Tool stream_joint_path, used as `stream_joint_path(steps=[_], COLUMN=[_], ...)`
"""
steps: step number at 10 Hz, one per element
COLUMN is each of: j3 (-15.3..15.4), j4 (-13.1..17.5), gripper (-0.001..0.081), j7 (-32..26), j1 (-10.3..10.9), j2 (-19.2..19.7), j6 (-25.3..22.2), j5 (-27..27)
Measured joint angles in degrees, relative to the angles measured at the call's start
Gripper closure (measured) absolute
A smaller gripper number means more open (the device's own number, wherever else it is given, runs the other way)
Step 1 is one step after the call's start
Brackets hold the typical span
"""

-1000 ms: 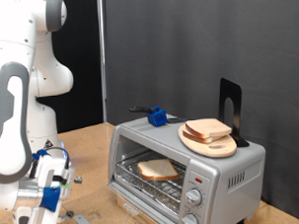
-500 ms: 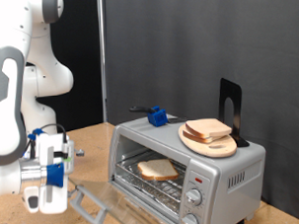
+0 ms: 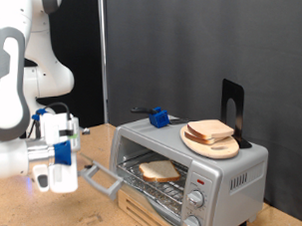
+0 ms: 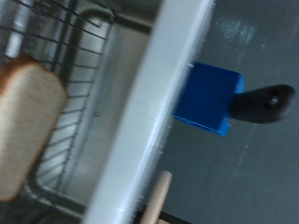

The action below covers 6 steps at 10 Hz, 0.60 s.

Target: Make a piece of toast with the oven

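The silver toaster oven (image 3: 233,172) stands on the wooden table at the exterior view's right. Its glass door (image 3: 122,184) hangs partly open, with the bar handle (image 3: 94,173) raised to about mid-height. The piece of toast (image 3: 159,171) lies flat on the wire rack inside. It also shows in the wrist view (image 4: 26,121) on the rack (image 4: 79,65). My gripper (image 3: 60,179) hangs just left of the door handle, close against it. No finger shows in the wrist view.
A round wooden board (image 3: 224,148) with other bread slices (image 3: 209,130) sits on the oven's top, beside a blue block with a black handle (image 3: 159,118) and a black stand (image 3: 234,108). Two knobs (image 3: 197,199) sit under a red light (image 3: 200,179).
My gripper has risen and moved right. The oven door's handle has come up with it, from near the table to about mid-height, so the door is more closed.
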Motion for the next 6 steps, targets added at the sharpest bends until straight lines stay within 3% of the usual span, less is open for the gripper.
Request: stream_joint_path(steps=[3,6], j3=[2.5,6.2], j4=[-4.1,-8.1], gripper=[0.0003,0.0003], j7=[-0.2,1.5], j1=[1.4,4.0], j2=[-5.1,-9.9], j6=[1.7,7.6], j5=[4.9,8.7])
